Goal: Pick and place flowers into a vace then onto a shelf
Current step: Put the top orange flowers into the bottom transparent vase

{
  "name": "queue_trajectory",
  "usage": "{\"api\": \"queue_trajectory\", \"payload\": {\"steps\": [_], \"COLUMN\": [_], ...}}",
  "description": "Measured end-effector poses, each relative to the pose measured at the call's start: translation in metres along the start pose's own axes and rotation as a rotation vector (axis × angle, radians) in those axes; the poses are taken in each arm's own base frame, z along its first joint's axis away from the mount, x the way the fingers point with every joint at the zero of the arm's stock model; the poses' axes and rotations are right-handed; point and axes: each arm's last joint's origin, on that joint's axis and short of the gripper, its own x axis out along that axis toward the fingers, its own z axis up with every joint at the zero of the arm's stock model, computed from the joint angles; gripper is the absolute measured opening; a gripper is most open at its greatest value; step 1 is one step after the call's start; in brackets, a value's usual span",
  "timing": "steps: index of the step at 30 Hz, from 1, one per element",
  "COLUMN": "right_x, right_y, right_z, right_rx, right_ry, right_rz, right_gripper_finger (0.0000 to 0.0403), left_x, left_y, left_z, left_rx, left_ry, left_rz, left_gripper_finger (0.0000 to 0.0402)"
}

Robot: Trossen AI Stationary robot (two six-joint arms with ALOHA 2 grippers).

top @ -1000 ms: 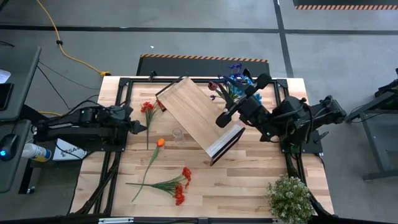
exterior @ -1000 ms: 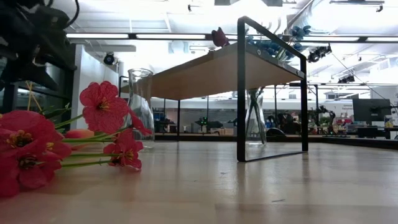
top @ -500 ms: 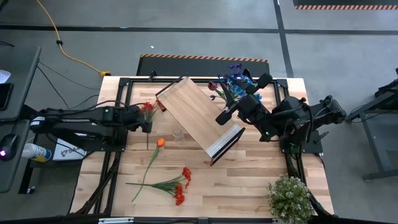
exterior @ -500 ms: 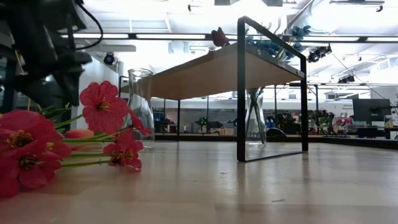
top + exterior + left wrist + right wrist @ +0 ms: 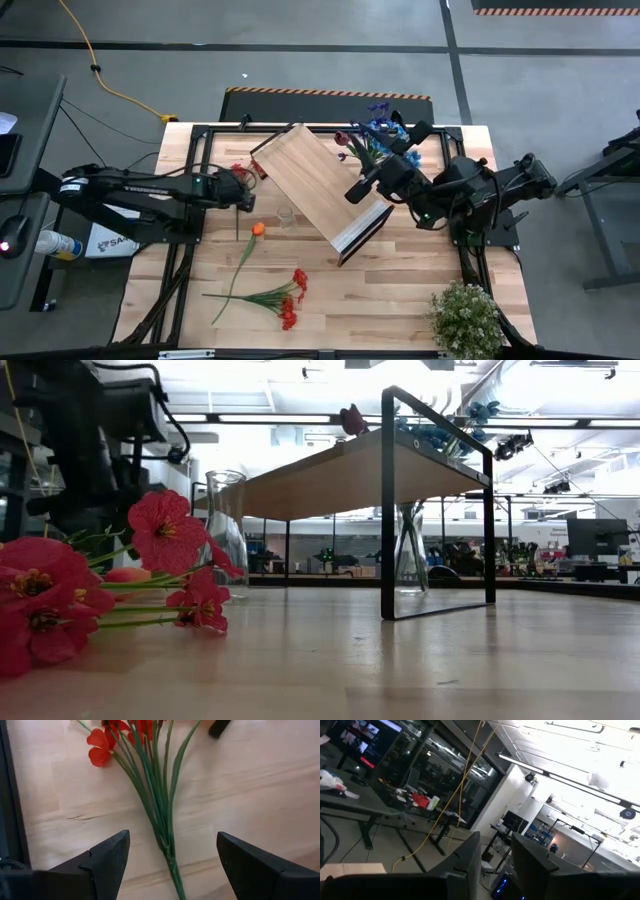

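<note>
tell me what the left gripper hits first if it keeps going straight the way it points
Probably the green stems of the red flower bunch: the open left gripper points down at them, straddling the bundle, with the wooden tabletop directly beneath.

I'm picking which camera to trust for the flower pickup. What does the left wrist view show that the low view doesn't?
Only the left wrist view shows the left gripper open, its fingers straddling the green stems of a red flower bunch lying flat on the wooden tabletop.

Only the low view shows the shelf, an empty glass vase beside it, and a second vase holding stems beyond the shelf.

Both show red flowers lying on the table.
</note>
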Motion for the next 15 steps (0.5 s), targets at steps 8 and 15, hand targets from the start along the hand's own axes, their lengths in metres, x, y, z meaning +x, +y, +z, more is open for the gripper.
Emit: {"api": "queue_trajectory", "payload": {"steps": [8,15], "right_x": [0.0,0.0], "right_y": [0.002,0.002], "right_z": [-0.001,-0.001], "right_rx": [-0.023,-0.014], "right_ry": [0.007,0.008], "right_rz": [0.012,0.012], "right_gripper_finger": [0.0099,0.0099], "left_x": [0.014,0.02], "left_y": [-0.005,-0.008], "left_z": [-0.004,-0.006], "left_rx": [0.036,0.044], "left_ry": [0.037,0.047], "left_rz": [0.09,0.115], "left_gripper_finger": [0.0333,0.0333]}}
